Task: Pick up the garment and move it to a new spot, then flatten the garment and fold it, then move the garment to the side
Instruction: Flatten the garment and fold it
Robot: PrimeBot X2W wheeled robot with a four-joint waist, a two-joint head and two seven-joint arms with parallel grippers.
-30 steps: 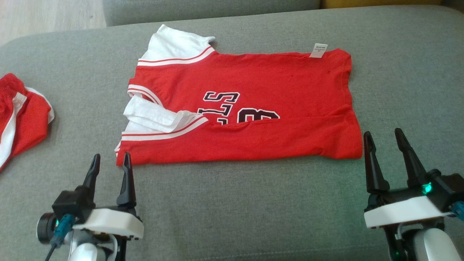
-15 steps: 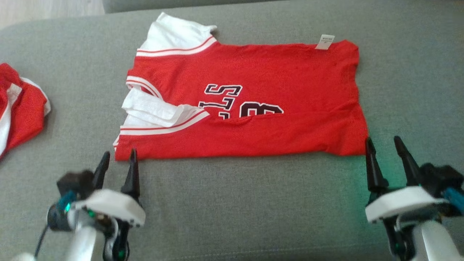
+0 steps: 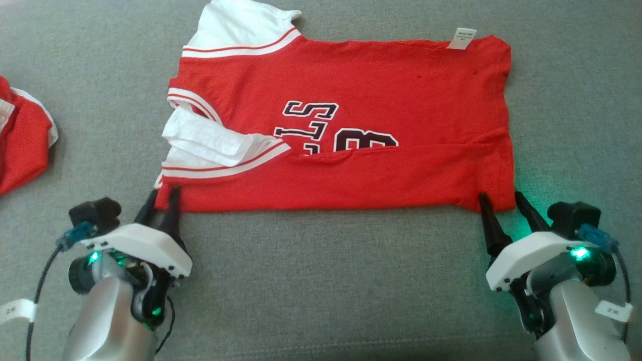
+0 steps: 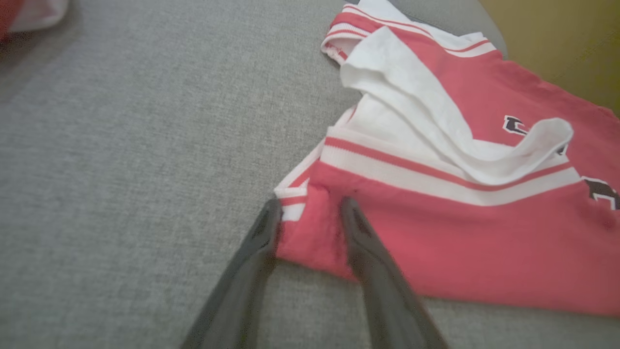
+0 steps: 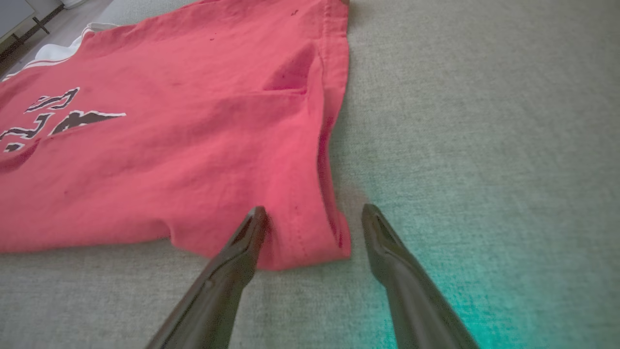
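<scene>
The garment [image 3: 351,100] is a red jersey with white sleeves and dark lettering, spread on the grey cushion with its near edge folded over. My left gripper [image 3: 163,191] is at the near left corner. In the left wrist view its fingers [image 4: 310,203] straddle that red corner [image 4: 310,232], still apart with the cloth between them. My right gripper [image 3: 500,195] is open at the near right corner. In the right wrist view one finger of the gripper [image 5: 315,208] rests on the cloth [image 5: 169,145] and the other lies just off the hem.
A second red and white garment [image 3: 22,145] lies bunched at the left edge of the cushion. Bare grey cushion [image 3: 326,276] stretches between my two arms and to the right of the jersey. A yellow surface [image 4: 557,39] lies beyond the cushion's far edge.
The head camera has tilted down. Both grippers moved forward onto the jersey's near corners, and the left fingers have drawn closer together around the left corner.
</scene>
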